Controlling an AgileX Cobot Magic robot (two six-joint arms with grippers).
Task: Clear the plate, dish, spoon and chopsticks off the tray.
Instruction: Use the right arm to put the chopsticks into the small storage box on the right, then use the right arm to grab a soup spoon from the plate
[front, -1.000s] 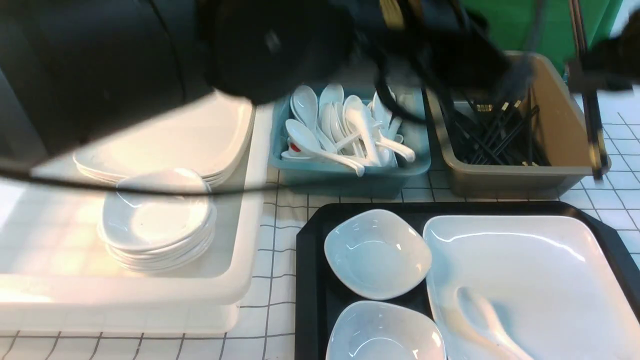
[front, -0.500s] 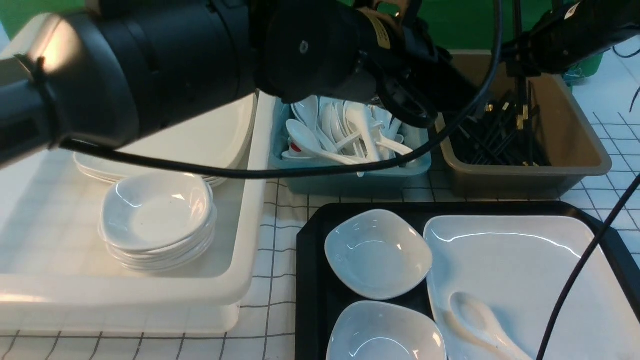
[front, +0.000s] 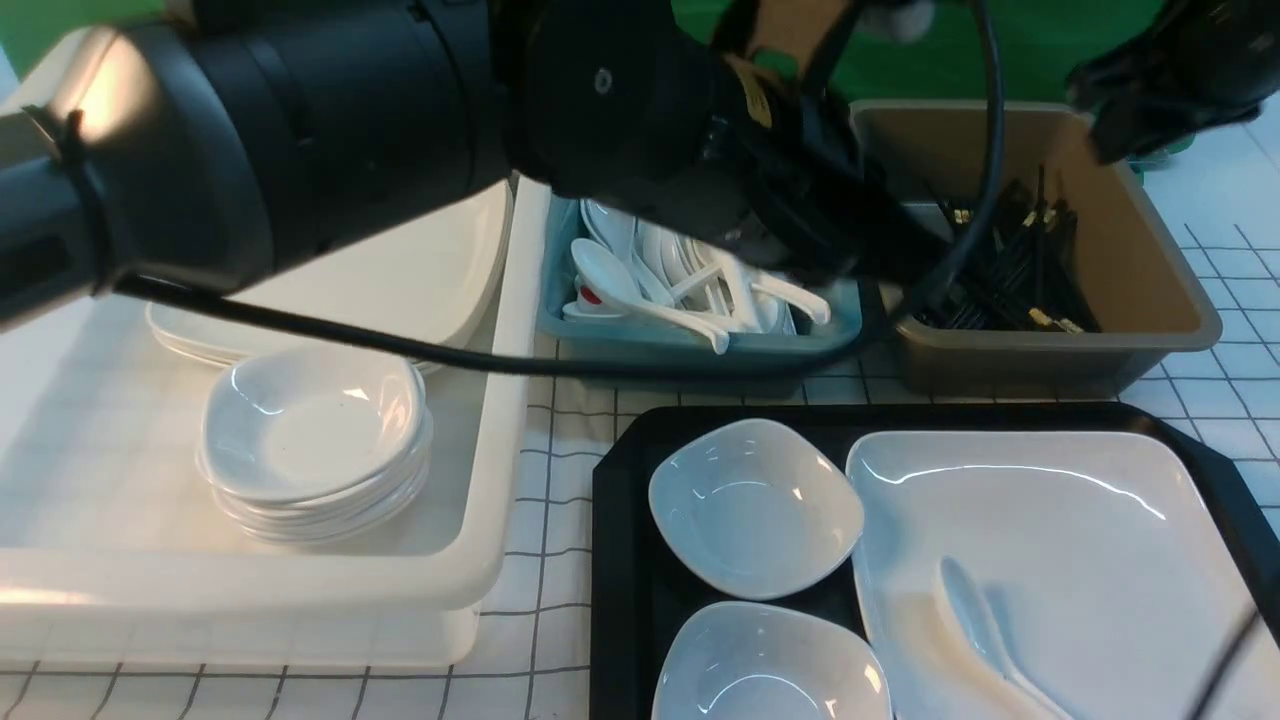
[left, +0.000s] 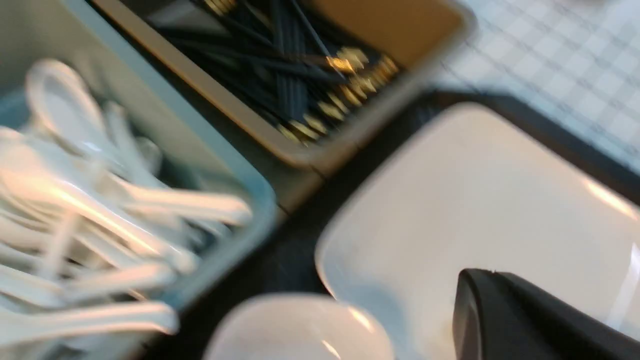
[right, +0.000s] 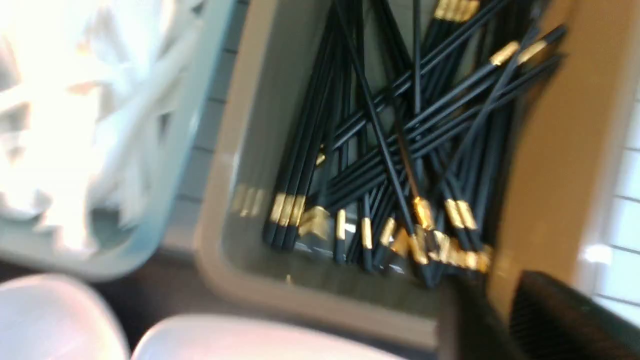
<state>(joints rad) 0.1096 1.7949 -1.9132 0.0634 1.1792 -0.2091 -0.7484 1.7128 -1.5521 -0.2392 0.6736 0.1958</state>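
The right claw (right: 500, 287) hangs over the brown tub (right: 220, 210). Its two dark fingers (right: 465, 325) are parted by a slit through which the tub wall shows, and nothing sits between them. Under it the chopsticks (right: 380, 150) lie heaped in that tub, black with gold bands, and the task's pair cannot be told from the rest.

The left claw (left: 505, 315) shows only as one dark blurred mass, closed, with nothing seen in it, near the far left corner of the plate (front: 1040, 540). That plate fills the right of the black tray (front: 620, 520), with the spoon (front: 965, 610) lying on its near part. A far dish (front: 755, 505) and a near dish (front: 765, 670) sit on the tray's left.

The counter (front: 560, 480) is white with thin dark grid lines, and a green backdrop (front: 1020, 50) stands behind. A yellow label (front: 757, 95) on the left arm (front: 300, 130) is too blurred to read.

Only the front view takes in the white tub (front: 500, 450) with its stack of dishes (front: 315, 440) and stacked plates (front: 400, 290). The blue tub (front: 690, 350) of spoons (front: 640, 300) is sharp there and smeared in both wrist views.
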